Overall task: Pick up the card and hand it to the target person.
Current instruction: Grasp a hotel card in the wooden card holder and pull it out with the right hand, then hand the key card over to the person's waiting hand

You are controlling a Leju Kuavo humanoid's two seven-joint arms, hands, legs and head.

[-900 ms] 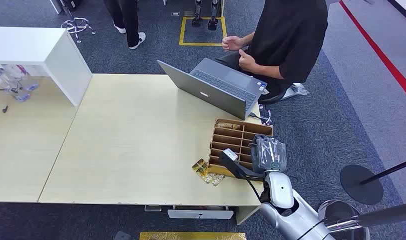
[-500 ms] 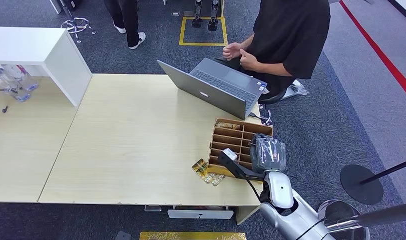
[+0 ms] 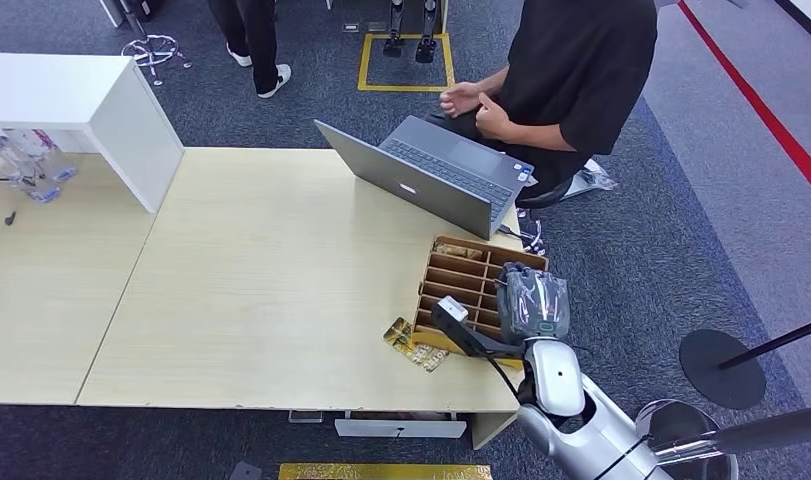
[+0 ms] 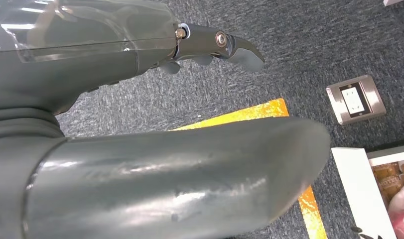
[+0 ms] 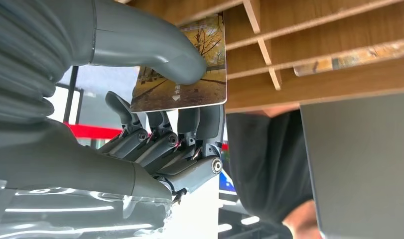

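Right now the right hand (image 3: 534, 305) sits over the near right part of the wooden rack (image 3: 461, 282), which stands on the pale table (image 3: 261, 290) near its right front corner. From the right wrist view the hand (image 5: 160, 134) grips a card (image 5: 190, 79): the thick thumb presses on the printed face, which shows autumn trees, and the darker fingers (image 5: 165, 144) back it from the other side. The card is tilted, with one edge up against the rack's wooden dividers (image 5: 269, 55), so it looks partly out of its slot; whether it is fully free of the rack I cannot tell.

A few loose cards (image 3: 413, 345) lie flat on the table just beside the rack's near left corner. An open grey laptop (image 3: 426, 178) stands beyond the rack, its screen back facing the robot. Behind it a person (image 3: 571, 70) in a black top is at the far edge of the table, both hands held together in front of the chest. A second person's legs (image 3: 249, 40) show farther off on the carpet. A white box (image 3: 81, 110) stands at the table's far left.

The left hand (image 4: 140, 74) hangs above grey carpet with a yellow floor stripe (image 4: 269, 107); its fingers are open and stretched out and it holds nothing.
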